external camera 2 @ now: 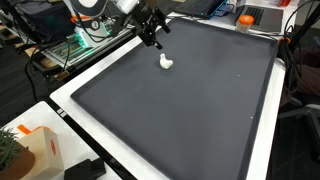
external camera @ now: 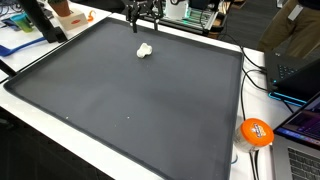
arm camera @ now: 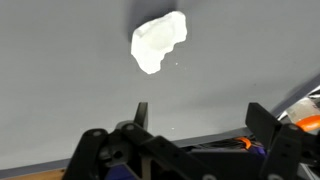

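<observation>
A small white crumpled lump (external camera: 145,50) lies on the dark grey mat (external camera: 130,100) near its far edge. In an exterior view the lump (external camera 2: 166,63) sits just below my gripper (external camera 2: 157,37), which hangs above the mat with its fingers spread and nothing between them. From another exterior view my gripper (external camera: 146,18) hovers behind the lump. In the wrist view the lump (arm camera: 158,42) shows at the top, well clear of my open gripper (arm camera: 200,118); one dark finger (arm camera: 265,120) stands at the right.
The mat rests on a white table (external camera: 255,90). A jar with an orange lid (external camera: 256,132) and cables lie at one side beside laptops (external camera: 300,70). A cardboard box (external camera 2: 40,150) and a plant (external camera 2: 8,150) stand at another corner.
</observation>
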Robot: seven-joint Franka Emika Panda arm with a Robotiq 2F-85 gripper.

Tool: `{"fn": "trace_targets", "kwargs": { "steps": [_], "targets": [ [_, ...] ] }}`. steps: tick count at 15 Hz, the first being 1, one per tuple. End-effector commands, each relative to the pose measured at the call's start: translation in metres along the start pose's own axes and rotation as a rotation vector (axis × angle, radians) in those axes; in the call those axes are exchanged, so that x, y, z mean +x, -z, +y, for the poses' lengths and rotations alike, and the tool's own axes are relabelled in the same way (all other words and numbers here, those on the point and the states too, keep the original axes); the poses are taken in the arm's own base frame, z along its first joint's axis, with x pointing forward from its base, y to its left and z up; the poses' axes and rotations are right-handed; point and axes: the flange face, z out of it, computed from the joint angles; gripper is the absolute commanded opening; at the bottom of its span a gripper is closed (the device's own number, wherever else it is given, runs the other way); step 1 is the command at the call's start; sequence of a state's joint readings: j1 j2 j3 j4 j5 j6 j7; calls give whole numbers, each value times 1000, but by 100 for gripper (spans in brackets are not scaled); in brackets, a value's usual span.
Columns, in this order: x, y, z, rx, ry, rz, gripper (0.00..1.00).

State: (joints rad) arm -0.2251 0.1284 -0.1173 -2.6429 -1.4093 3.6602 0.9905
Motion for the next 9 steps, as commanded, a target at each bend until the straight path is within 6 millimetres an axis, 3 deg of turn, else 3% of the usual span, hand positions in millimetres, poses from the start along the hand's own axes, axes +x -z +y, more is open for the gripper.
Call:
{"fn": "trace_targets", "kwargs": {
  "steps": [1,5,9],
  "targets": [
    [7,-6,-31,-176,-12,-75,100],
    [-30,-39,-42,-323,-18,-213,100],
    [-47,-53,-39,-414,-47,-343,100]
  ]
}}
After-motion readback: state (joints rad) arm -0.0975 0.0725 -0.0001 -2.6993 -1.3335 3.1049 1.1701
